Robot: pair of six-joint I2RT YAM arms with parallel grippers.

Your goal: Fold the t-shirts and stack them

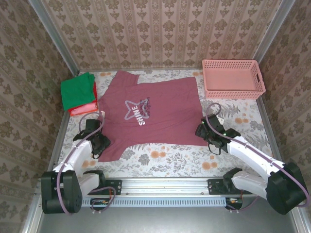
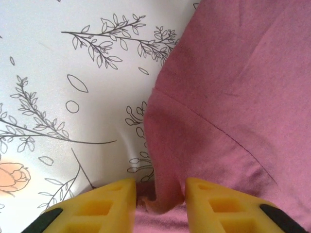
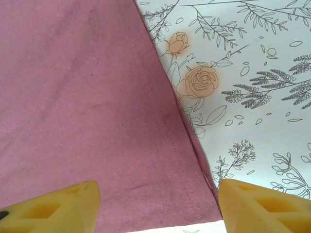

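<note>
A maroon t-shirt [image 1: 155,111] with pale "SHINE" print lies spread flat on the flowered table cover. My left gripper [image 1: 99,141] is at its near left sleeve. In the left wrist view the yellow fingers [image 2: 160,204] stand a little apart, with a raised fold of maroon cloth [image 2: 167,189] between them and a gap on each side. My right gripper [image 1: 206,131] hovers at the shirt's near right corner, open wide over the stitched hem [image 3: 160,145], its fingertips [image 3: 158,208] holding nothing. A folded green t-shirt [image 1: 77,90] sits on a folded red one [image 1: 82,108] at the far left.
A pink plastic lattice basket [image 1: 233,80] stands at the far right. Patterned walls close in the table on three sides. A metal rail [image 1: 160,187] runs along the near edge between the arm bases.
</note>
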